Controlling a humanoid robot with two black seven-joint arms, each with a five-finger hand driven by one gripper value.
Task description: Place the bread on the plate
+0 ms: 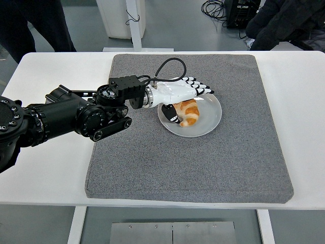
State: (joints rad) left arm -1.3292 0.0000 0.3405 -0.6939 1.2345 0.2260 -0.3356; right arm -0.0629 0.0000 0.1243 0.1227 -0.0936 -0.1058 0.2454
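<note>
A golden croissant-shaped bread (189, 114) lies on a light grey round plate (205, 127) on the grey mat. My left hand (186, 97), white with black fingertips, reaches in from the left over the plate's far-left rim. Its fingers (202, 88) are stretched out flat above the bread and the thumb (171, 115) hangs down beside the bread's left end. The hand holds nothing. The right arm is out of view.
A large grey mat (152, 168) covers the middle of the white table (45, 168). A person in dark clothes stands at the top left (35, 25) and another at the top right (289, 23). A white post (134, 25) stands behind the table.
</note>
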